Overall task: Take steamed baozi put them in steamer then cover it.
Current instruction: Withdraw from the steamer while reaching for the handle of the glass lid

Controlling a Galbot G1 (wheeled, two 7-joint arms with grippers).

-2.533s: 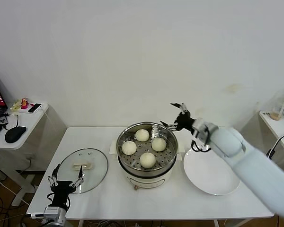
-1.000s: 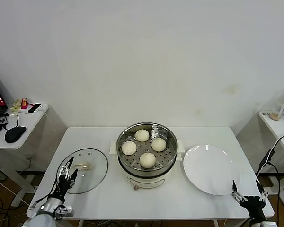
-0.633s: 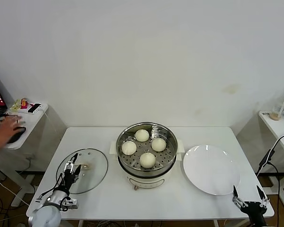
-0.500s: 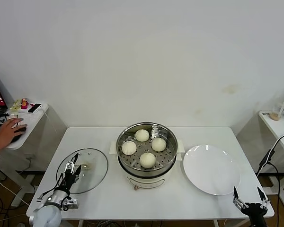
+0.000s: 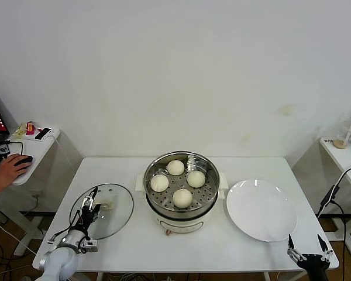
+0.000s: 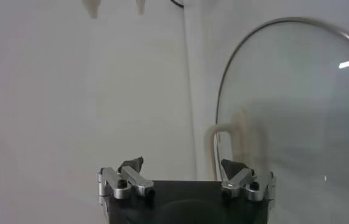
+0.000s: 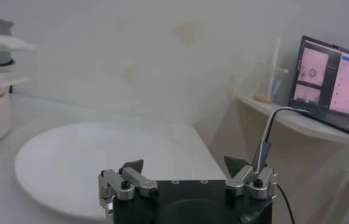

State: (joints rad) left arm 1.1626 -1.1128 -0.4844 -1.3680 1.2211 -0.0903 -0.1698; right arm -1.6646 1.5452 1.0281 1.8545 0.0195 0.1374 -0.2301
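Several white steamed baozi (image 5: 182, 198) lie on the perforated tray of the steel steamer (image 5: 209, 186) at the table's centre. The cover (image 5: 118, 215), a clear glass lid with a cream handle (image 5: 107, 205), lies flat on the table to the steamer's left. My left gripper (image 5: 90, 205) stands open over the lid's near-left part, close to the handle. In the left wrist view the handle (image 6: 225, 143) and the glass lid (image 6: 296, 103) sit just ahead of that gripper (image 6: 186, 167). My right gripper (image 5: 305, 248) waits open at the table's front right corner.
An empty white plate (image 5: 261, 209) lies to the right of the steamer, in front of the right gripper (image 7: 186, 165). A person's hand (image 5: 9, 167) rests on a mouse on the left side table. A right side table holds a cup (image 5: 342, 140) and a laptop (image 7: 335, 76).
The right arm has drawn back from over the steamer to the front right corner. My left gripper has crept forward over the lid toward its handle. A hand has appeared at the side table.
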